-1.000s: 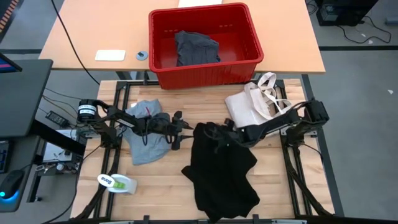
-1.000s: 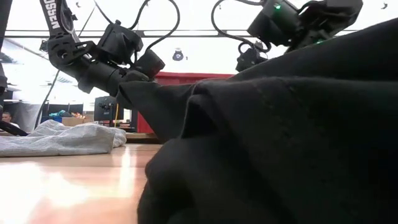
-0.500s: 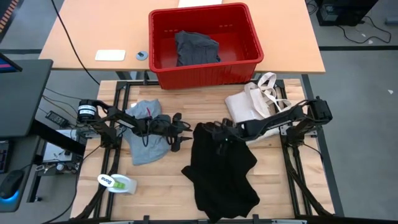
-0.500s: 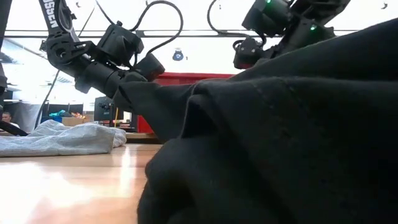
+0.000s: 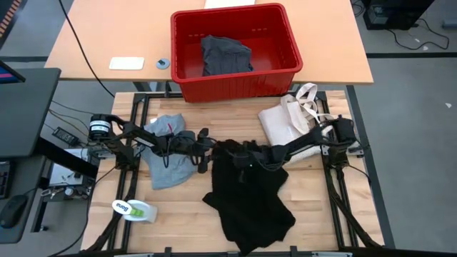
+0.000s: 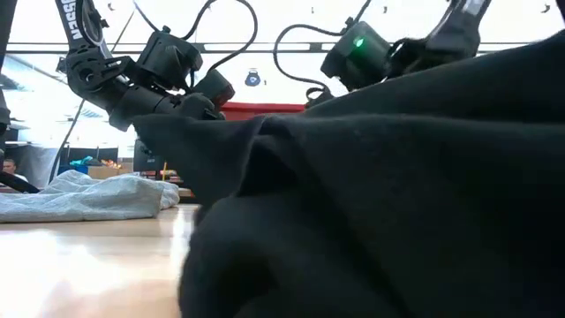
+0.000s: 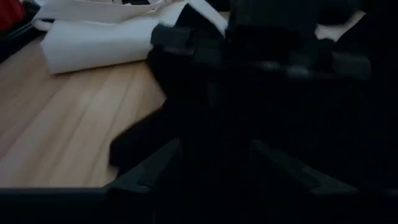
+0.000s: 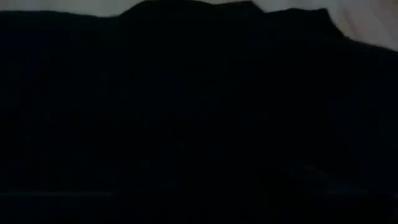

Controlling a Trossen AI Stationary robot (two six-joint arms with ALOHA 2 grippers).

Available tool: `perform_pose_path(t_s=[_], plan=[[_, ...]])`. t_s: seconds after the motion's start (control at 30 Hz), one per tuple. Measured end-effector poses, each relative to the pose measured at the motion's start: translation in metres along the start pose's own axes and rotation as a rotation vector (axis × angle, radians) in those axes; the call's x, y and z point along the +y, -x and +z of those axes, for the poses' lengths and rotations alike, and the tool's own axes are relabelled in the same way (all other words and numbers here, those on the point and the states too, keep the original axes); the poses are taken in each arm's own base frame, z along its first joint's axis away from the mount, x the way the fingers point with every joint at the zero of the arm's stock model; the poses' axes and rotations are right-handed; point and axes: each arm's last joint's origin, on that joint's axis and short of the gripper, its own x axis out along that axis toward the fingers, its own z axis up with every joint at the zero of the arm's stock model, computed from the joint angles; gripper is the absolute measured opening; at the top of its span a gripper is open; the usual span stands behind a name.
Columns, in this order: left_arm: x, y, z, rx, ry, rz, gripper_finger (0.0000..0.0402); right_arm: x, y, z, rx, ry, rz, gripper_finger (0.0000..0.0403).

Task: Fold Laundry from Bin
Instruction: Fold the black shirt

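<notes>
The big black garment [image 5: 251, 198] sprawls across the middle of the wooden counter [image 5: 314, 207], its top edge bunched right where both tools meet: the left tool [image 5: 207, 151] reaches in from the grey T-shirt [image 5: 166, 158] side and stands part open at the garment's upper corner, and the right tool [image 5: 246, 157] is buried in the dark folds beside it, so I cannot tell how wide it stands or what it has. Beyond the tools sits the red bin [image 5: 235, 51] with a dark grey garment [image 5: 225, 54] inside, the cream tote bag [image 5: 289, 120] lies along the right arm, and a small white-and-green item [image 5: 134, 210] rests near the counter's front edge.
</notes>
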Motion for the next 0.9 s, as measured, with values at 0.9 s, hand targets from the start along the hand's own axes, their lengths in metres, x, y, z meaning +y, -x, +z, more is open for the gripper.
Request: perform_pose_path(t_s=[0.9], plan=[[0.019,0.02,-0.006,0.232,0.054,0.199,0.0189,0.036,0.073,0.019,-0.035,-0.05,0.06,0.0191]])
